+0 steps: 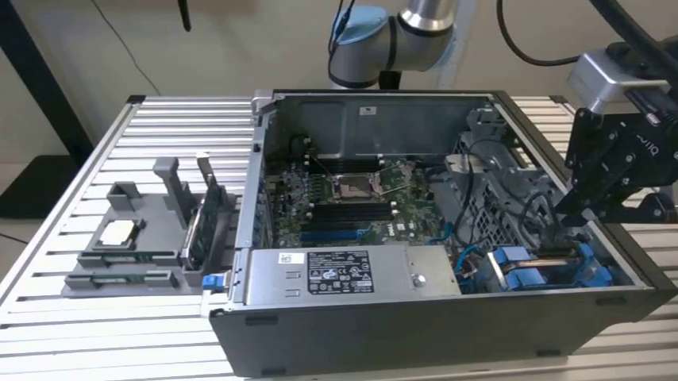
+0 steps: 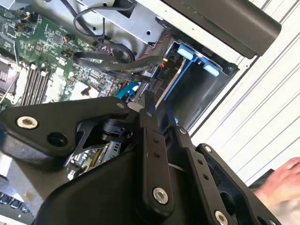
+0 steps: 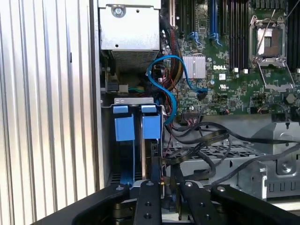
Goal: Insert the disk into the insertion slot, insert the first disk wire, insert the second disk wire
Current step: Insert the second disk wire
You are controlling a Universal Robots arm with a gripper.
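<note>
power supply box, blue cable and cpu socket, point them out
power supply box (image 1: 350, 271), exterior view, on its white label
blue cable (image 3: 161, 89), first wrist view, on its looped part
cpu socket (image 1: 351, 186), exterior view, on its centre

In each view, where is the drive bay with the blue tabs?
Exterior view: drive bay in the case near corner, exterior view's right.
Second wrist view: here, against the black case wall.
First wrist view: here, near the slatted table.
Shared landmark: green motherboard.
</note>
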